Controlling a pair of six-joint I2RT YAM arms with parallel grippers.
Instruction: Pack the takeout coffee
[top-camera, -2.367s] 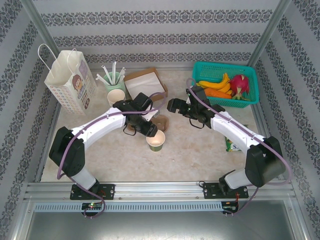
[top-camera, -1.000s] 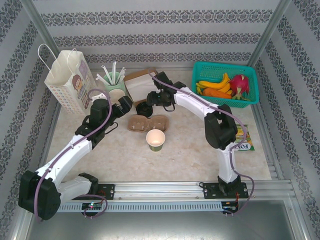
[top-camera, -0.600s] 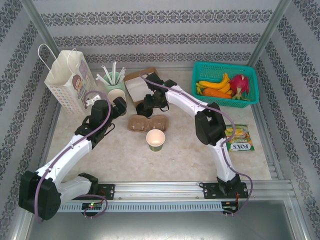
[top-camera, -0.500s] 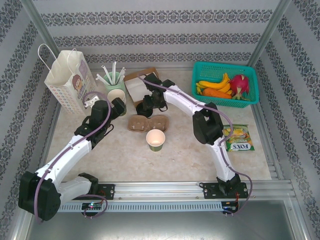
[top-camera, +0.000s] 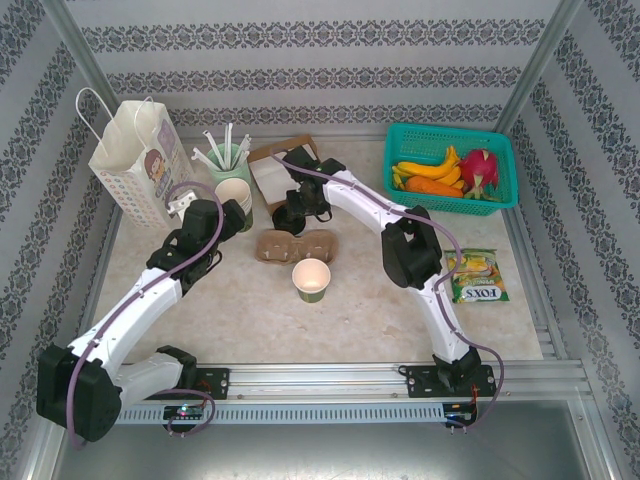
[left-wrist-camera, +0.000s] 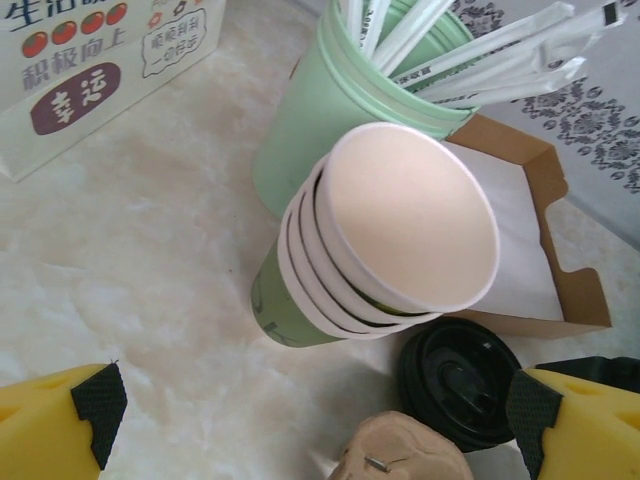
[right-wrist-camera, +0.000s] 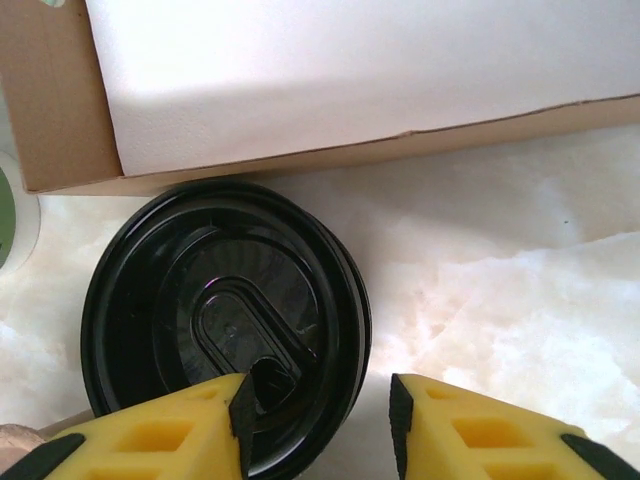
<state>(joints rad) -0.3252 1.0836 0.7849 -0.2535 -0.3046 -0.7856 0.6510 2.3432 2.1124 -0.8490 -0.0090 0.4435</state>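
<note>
Both arms have left the cup since the earlier view: my left one has drawn back toward the upper left of the frame, and my right one has reached across to the brown box at upper centre. My right gripper hangs over the black lid lying just below that box. Its jaws are partly closed and astride the rim, one finger over the lid's top and the other outside it. They are not clenched on it, so nothing is held. My left gripper is spread wide and empty, facing the stack of cups that touches the mint-green straw holder.

The takeout coffee stands upright and uncovered at the middle of the top view, just below the pulp carrier and apart from the lid.

I judge the step in hand is fetching the lid. Next I need to finish the pinch on the rim and lift a single lid clear; I can't tell whether more are nested under it. Then I carry it down-frame and seat it square on the cup, and presumably the carrier and the paper bag at upper left come after
</note>
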